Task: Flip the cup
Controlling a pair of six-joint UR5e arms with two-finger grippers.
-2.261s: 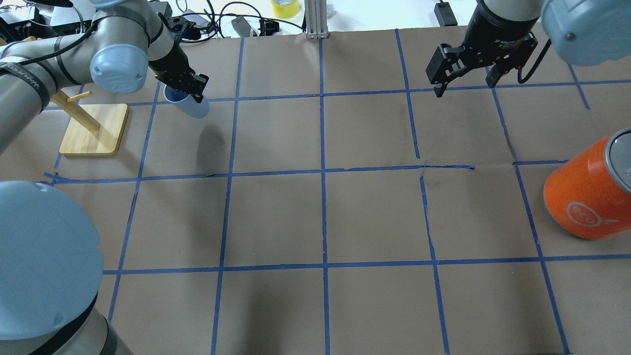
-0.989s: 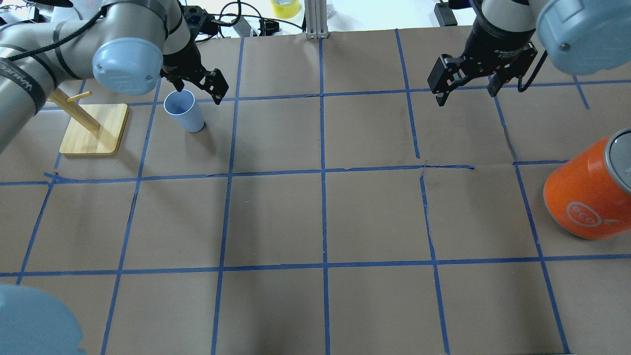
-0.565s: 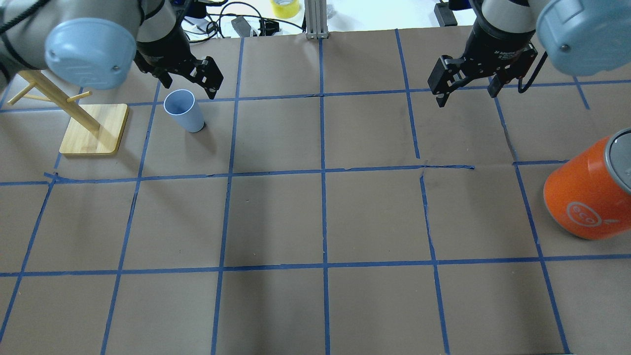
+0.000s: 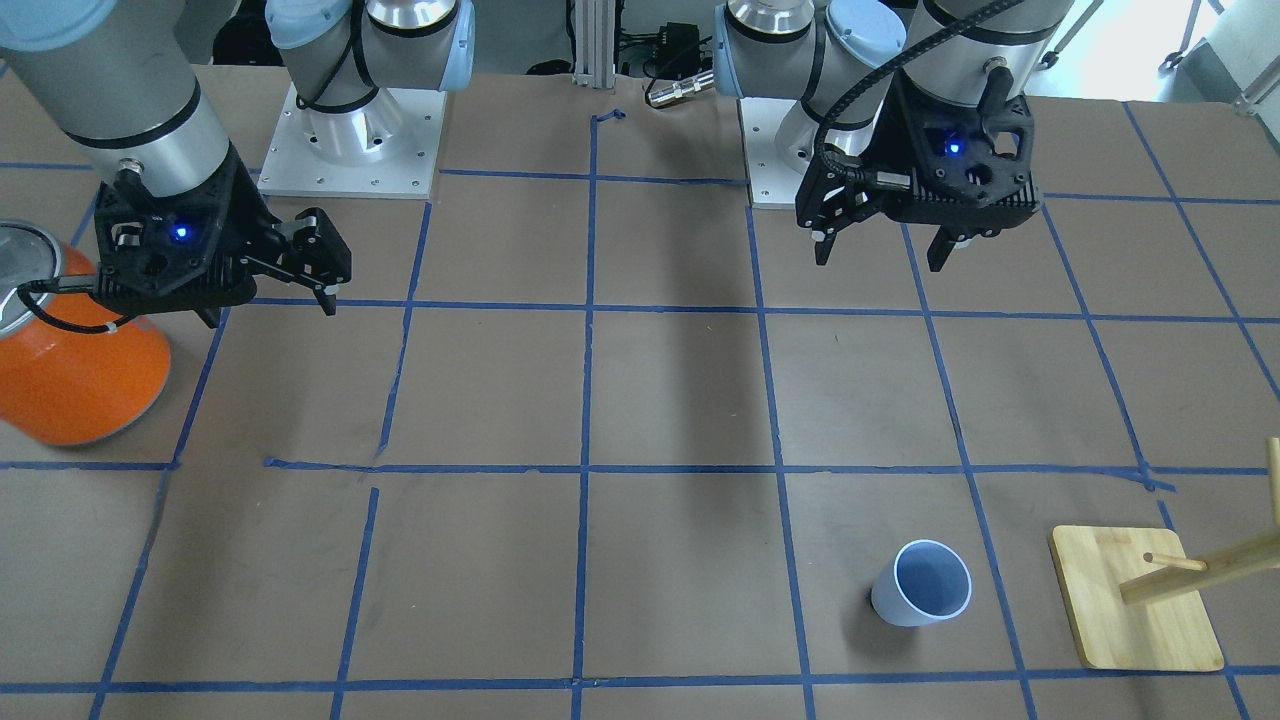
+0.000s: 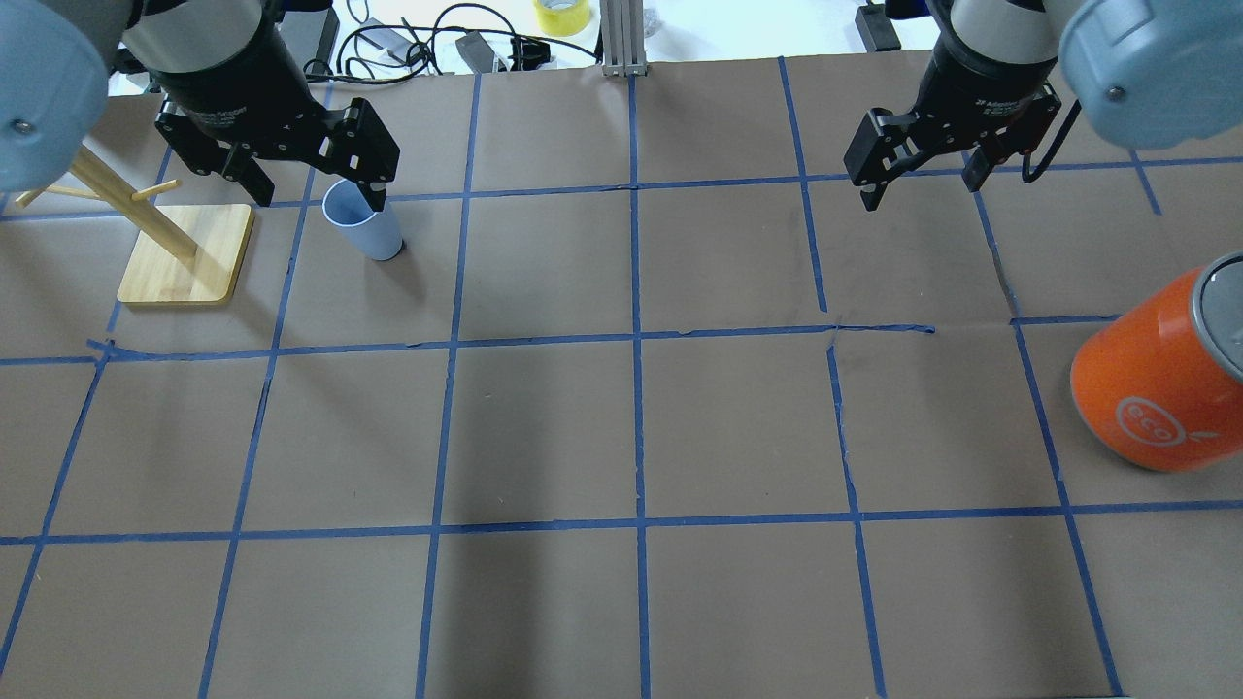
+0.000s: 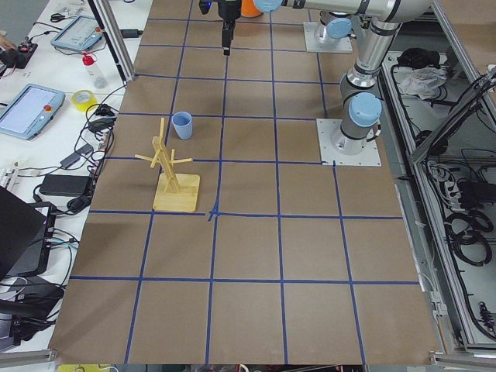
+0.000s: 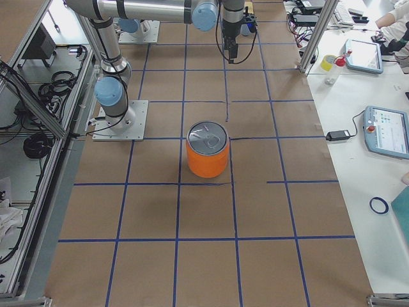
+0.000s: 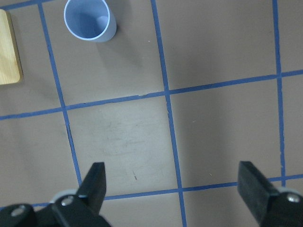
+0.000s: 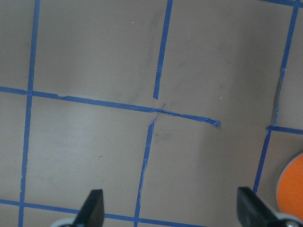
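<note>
The cup (image 4: 922, 583) is a pale bluish-white tumbler that stands upright, mouth up, on the brown paper beside the wooden stand. It also shows in the overhead view (image 5: 367, 233), the left side view (image 6: 182, 124) and the left wrist view (image 8: 90, 20). My left gripper (image 4: 880, 258) is open and empty, high above the table and apart from the cup. From overhead, the left gripper (image 5: 319, 194) partly covers the cup's rim. In the wrist view, the left gripper (image 8: 173, 177) looks down with the cup far at the top left. My right gripper (image 5: 921, 189) is open and empty.
A wooden peg stand (image 5: 184, 254) is left of the cup from overhead, but right of it seen from the front (image 4: 1135, 600). A large orange canister with a silver lid (image 5: 1151, 388) stands at the right edge, below my right gripper (image 4: 270, 312). Cables and a yellow tape roll (image 5: 561, 15) lie past the far edge.
My left gripper let go of the tilted cup, which now stands upright. It then opened wide, rose and drew back towards the left. The right arm barely moved.
</note>
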